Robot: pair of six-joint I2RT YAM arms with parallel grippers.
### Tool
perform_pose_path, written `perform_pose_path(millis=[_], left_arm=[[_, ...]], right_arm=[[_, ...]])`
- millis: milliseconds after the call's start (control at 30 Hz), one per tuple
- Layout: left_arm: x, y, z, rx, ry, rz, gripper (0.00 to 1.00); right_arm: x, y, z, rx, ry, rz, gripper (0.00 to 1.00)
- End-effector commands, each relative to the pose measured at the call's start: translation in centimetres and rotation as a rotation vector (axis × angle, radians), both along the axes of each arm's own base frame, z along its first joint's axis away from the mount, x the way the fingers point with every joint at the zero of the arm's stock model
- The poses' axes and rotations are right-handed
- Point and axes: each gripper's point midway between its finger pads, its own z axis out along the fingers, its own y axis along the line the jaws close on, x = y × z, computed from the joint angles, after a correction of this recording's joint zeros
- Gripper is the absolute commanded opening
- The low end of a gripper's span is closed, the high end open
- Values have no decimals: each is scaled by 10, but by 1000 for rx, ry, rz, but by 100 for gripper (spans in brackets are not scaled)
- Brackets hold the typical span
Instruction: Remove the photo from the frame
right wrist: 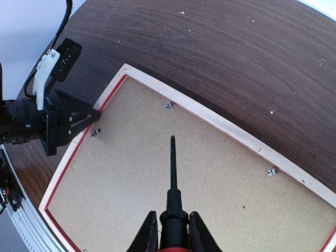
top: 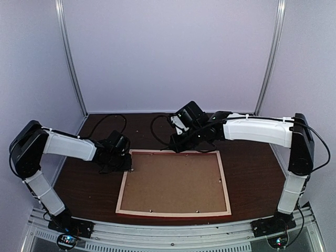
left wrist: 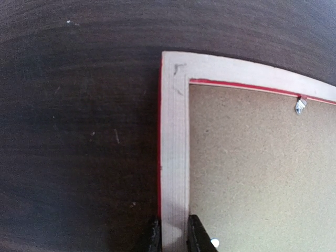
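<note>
Left hand (left wrist: 175, 237) straddles the frame's rim; right hand (right wrist: 172, 236) clamps a pointed tool (right wrist: 172, 168).

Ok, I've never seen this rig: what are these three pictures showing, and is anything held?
Two robot arms, bolted at the near edge of the table. The overhead picture looks down from behind them; the other two come from cameras on each wrist. The frame lies face down on it, brown backing board up, held by small metal tabs. The left end effector straddles the frame's pale rim; the right end effector holds a screwdriver over the board. No photo shows.
</note>
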Motion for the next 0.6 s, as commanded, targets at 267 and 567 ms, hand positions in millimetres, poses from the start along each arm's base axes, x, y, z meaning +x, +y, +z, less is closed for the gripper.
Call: perform_pose_path(millis=[267, 567], left_arm=[[-37, 23, -37, 38, 140, 20, 19], [-40, 22, -38, 22, 142, 22, 18]], right_arm=[[19, 52, -16, 68, 58, 68, 0], [32, 62, -34, 26, 67, 60, 0]])
